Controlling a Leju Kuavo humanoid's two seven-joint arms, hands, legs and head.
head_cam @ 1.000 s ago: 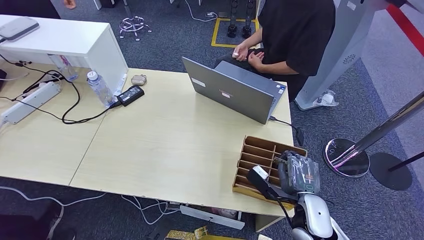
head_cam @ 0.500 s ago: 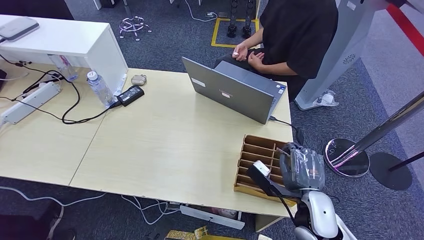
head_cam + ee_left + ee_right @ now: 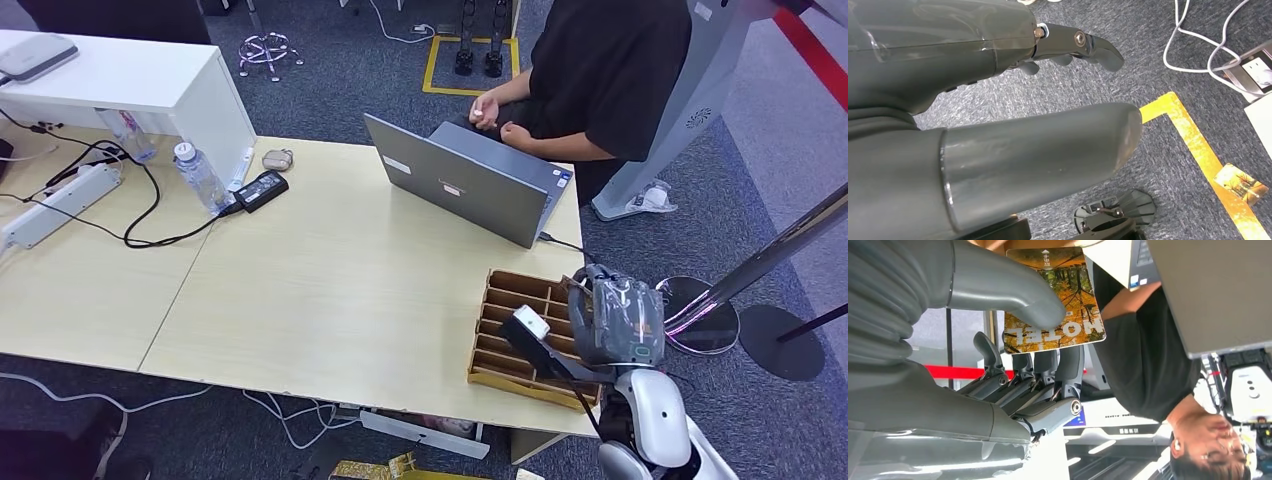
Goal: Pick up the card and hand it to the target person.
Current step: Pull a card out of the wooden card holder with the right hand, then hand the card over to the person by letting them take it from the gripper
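The card [image 3: 1053, 300], printed with orange autumn trees and white lettering, is pinched between the thumb [image 3: 1013, 287] and the fingers of my right hand [image 3: 1013, 375]. In the head view my right hand [image 3: 618, 318] hovers over the right end of the wooden divider box [image 3: 515, 325] at the table's near right corner. The person [image 3: 610, 70] in a black shirt sits behind the grey laptop [image 3: 455, 185], both hands held near the lap. My left hand [image 3: 998, 100] hangs over the carpet and holds nothing, its fingers apart.
The pale wooden table [image 3: 330, 290] carries a water bottle [image 3: 200, 177], a black adapter [image 3: 262, 189] and a power strip [image 3: 60, 205] at the far left. A chrome stanchion base [image 3: 695, 315] stands right of my hand. A white cabinet [image 3: 120, 80] sits at the back left.
My right hand has risen and drifted right and away from me over the divider box, card still held. The person has shifted right.
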